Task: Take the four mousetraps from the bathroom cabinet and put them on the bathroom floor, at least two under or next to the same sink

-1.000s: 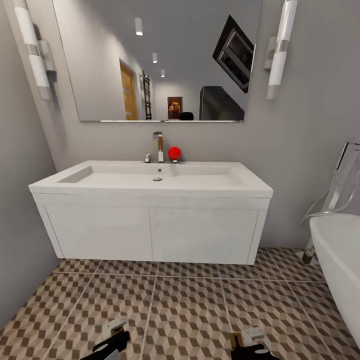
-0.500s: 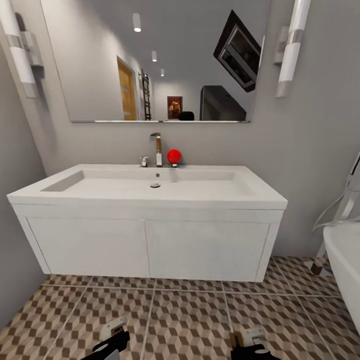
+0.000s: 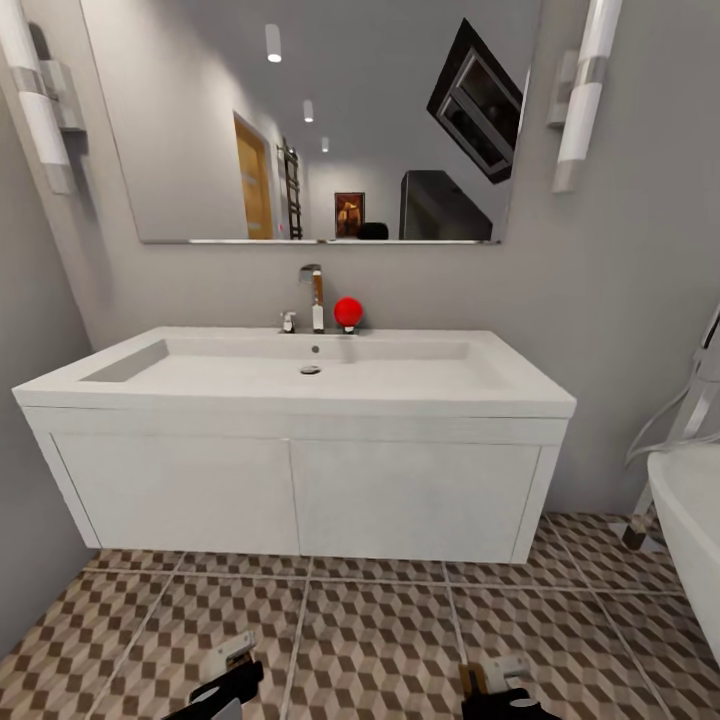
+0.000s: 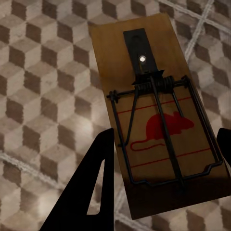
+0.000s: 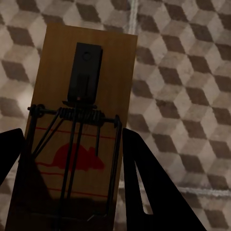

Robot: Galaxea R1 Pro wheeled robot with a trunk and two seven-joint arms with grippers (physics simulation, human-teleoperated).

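Head view, setting: a white wall-hung sink vanity (image 3: 300, 440) with two flat door fronts fills the middle; a chrome faucet (image 3: 315, 297) and a red ball (image 3: 348, 311) stand at the back of the basin, a frameless mirror (image 3: 300, 120) hangs above, and a white bathtub (image 3: 690, 530) edges in at the right.
Head view, floor: the bathroom floor (image 3: 380, 640) is glossy square tile printed with brown, beige and white cubes, with pale grout lines.
Head view, arms: the left gripper (image 3: 225, 680) and right gripper (image 3: 495, 690) sit low at the frame's bottom edge, in front of the vanity, each with a tan sliver between its fingers.
Left wrist view: a mousetrap (image 4: 159, 115), a flat wooden board with a black wire spring bar and a red mouse print, is pinched by its long edges between the dark fingers (image 4: 91, 187); jaws clamped on it, over the tiles.
Right wrist view: a second mousetrap (image 5: 79, 130) of the same make is held the same way between black fingers (image 5: 144, 187); jaws closed on its sides above the floor.
Step in hand, as I judge it: lowering both traps to the tiles beside the sink.
Doing it well: bring each board down flat and close to the vanity's foot, release only near the tile, keep the two apart, and avoid knocking the wire bar.
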